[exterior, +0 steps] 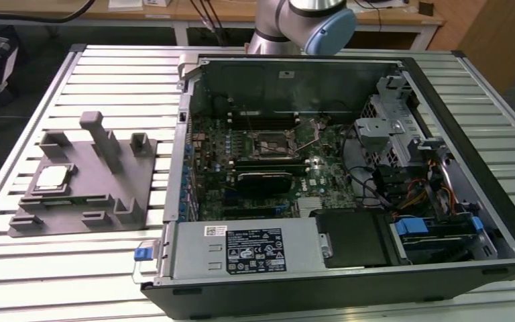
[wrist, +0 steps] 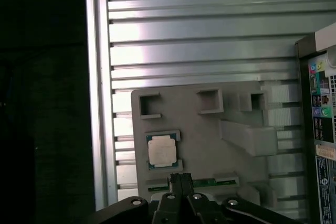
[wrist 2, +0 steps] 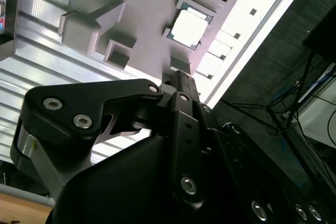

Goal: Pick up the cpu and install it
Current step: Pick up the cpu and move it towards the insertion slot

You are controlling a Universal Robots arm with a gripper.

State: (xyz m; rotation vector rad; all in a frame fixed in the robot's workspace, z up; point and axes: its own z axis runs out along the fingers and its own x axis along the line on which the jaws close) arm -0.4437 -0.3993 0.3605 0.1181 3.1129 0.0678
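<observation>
The cpu [exterior: 51,178] is a small silvery square chip lying flat in a recess of the grey plastic tray [exterior: 88,208], at the exterior view's left. Both wrist views look down on the cpu [wrist: 161,150] [wrist 2: 189,27] from well above. My gripper [wrist: 180,178] [wrist 2: 178,77] hangs over the tray's edge close to the chip, apart from it. Its black fingers are shut together with nothing between them. In the open computer case [exterior: 347,168], the dark square socket [exterior: 271,141] sits on the motherboard with its thin lever raised.
The tray [wrist: 210,140] carries several upright posts [exterior: 105,141] beside the chip. The case's tall wall [exterior: 182,134] stands between tray and socket. The slatted metal table [exterior: 105,74] ends close to the tray's left side. The arm's base [exterior: 302,20] is behind the case.
</observation>
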